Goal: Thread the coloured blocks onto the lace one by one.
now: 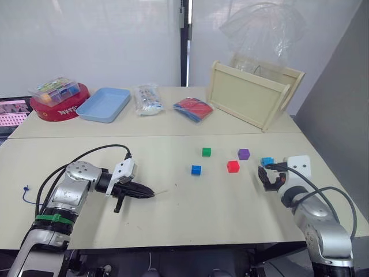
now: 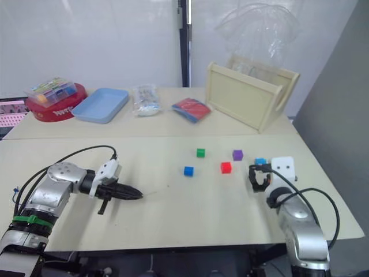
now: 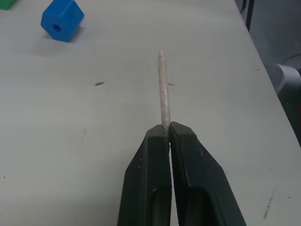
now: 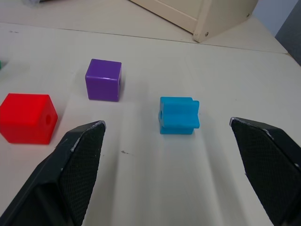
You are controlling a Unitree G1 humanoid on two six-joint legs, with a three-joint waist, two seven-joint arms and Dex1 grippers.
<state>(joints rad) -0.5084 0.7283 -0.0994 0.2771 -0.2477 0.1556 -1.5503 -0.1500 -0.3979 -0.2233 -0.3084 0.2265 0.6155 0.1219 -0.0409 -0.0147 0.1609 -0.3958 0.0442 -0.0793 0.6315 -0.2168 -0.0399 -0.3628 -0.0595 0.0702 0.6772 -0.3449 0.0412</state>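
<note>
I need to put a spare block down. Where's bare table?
Free: the table between the left end effector and right end effector, nearer than the blue block. Crowded: the back row around the blue tray and wooden crate.

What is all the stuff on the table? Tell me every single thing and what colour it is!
green block: 1, green, mid table, farthest back of the loose blocks
blue block: 1, blue, nearest the left gripper
red block: 1, red, right of the blue one
purple block: 1, purple, behind the red one
light blue block: 1, cyan, just ahead of the right gripper
lace: 1, pale stiff tip showing, pinched in the left gripper
clear box: 1, multicoloured pieces inside, on the red tin
red tin: 1, red, far left
tray: 1, light blue, beside the tin
wooden crate: 1, pale wood, far right
left gripper: shut on the lace tip
right gripper: open, facing the light blue block
</note>
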